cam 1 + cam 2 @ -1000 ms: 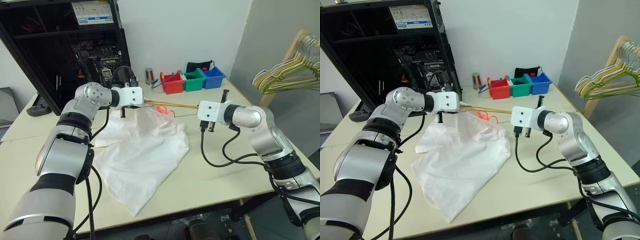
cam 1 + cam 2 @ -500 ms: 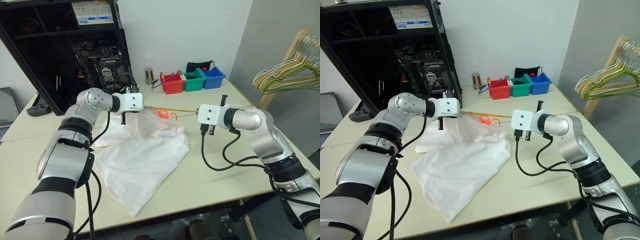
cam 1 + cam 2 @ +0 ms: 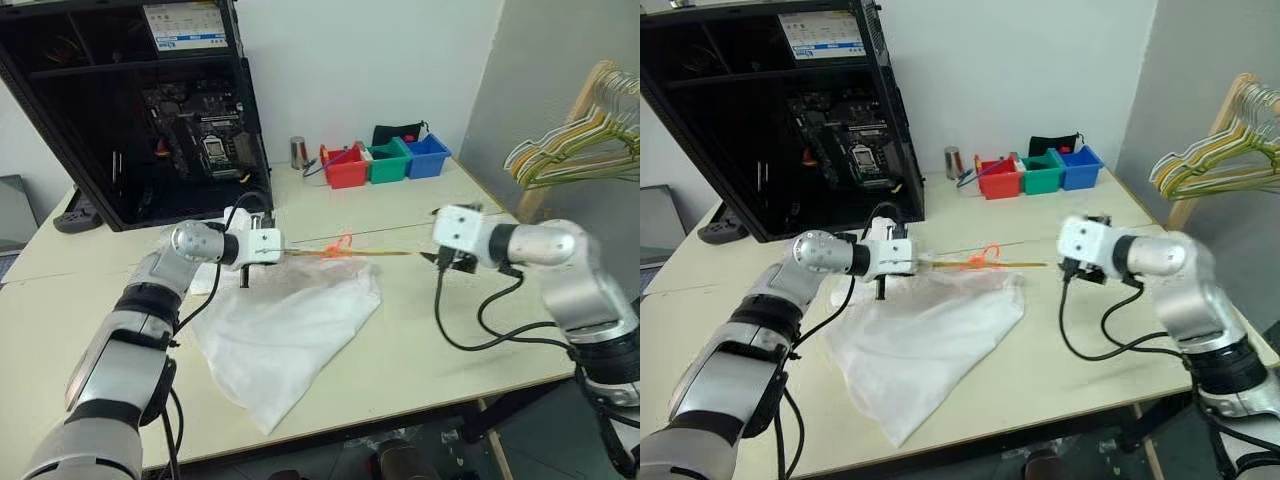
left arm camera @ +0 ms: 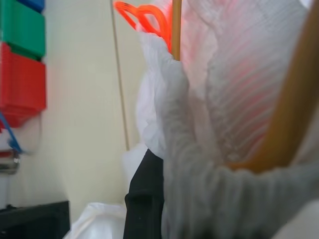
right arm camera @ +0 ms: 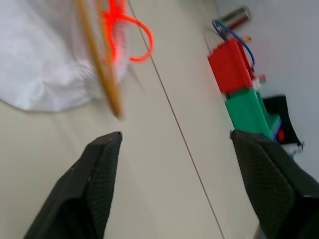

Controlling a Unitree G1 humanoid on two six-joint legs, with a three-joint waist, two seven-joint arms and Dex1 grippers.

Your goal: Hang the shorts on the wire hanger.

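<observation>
- Right gripper (image 5: pixel 174 144) has let go of the hanger (image 3: pixel 385 253), fingers spread, and drawn aside.
- Left gripper (image 3: pixel 272 246), lower now, is clenched on hanger and shorts (image 3: pixel 290 320).
- No label is readable.

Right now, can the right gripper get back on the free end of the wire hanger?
Probably yes. The right gripper is open and faces the wire hanger, whose tip hangs just ahead of its fingers, with only bare table between. The left gripper holds the other end, shorts draped there.

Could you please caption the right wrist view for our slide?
Open right gripper facing the wire hanger tip and shorts.
</observation>
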